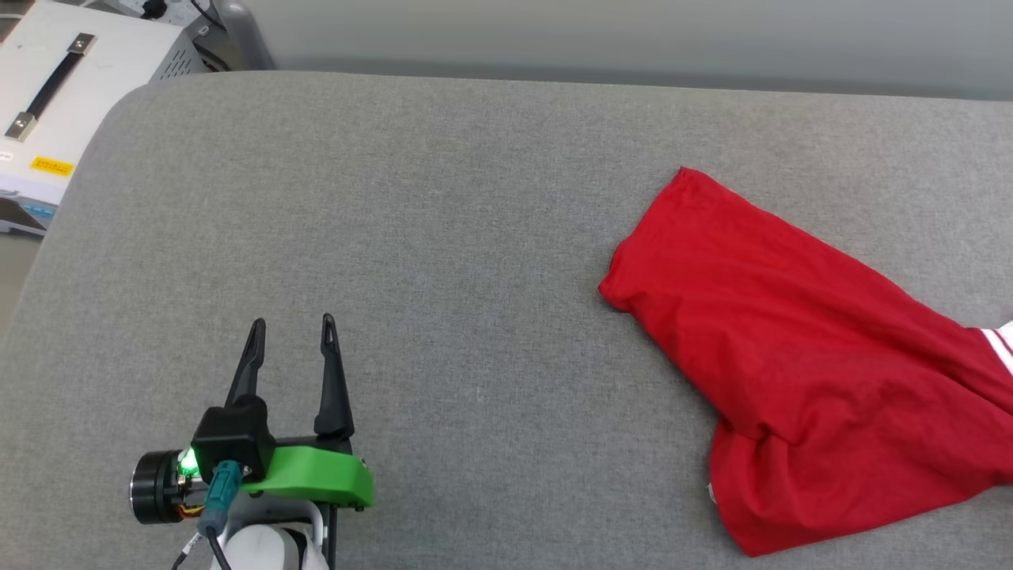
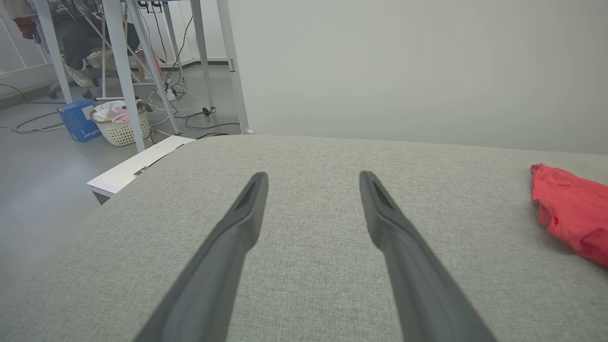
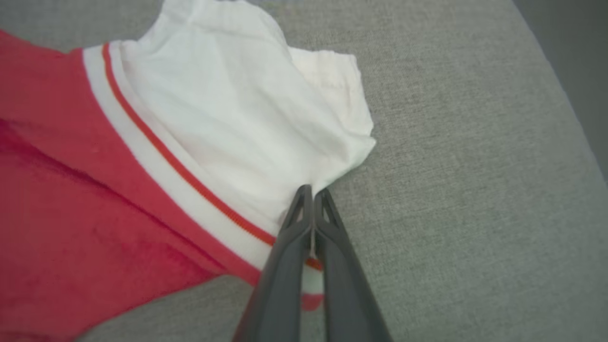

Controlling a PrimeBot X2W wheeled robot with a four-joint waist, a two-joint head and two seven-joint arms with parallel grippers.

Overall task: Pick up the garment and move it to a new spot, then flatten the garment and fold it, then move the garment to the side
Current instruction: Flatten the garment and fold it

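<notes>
We grip the red white-sleeved jersey (image 1: 791,348) with right gripper (image 3: 313,190) fingers clenched, likely for dragging; left gripper (image 1: 293,321) fingers released, idle.

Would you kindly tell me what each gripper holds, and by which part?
The right gripper is shut on the garment, pinching its white sleeve at the edge near the striped trim. The left gripper is open and holds nothing.

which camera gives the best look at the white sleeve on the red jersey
The right wrist view: the white fabric sleeve of the red sports jersey is close and large, the right claw shut on its edge. The head view catches a sliver of white trim at its right edge; the left wrist view, a red corner.
</notes>
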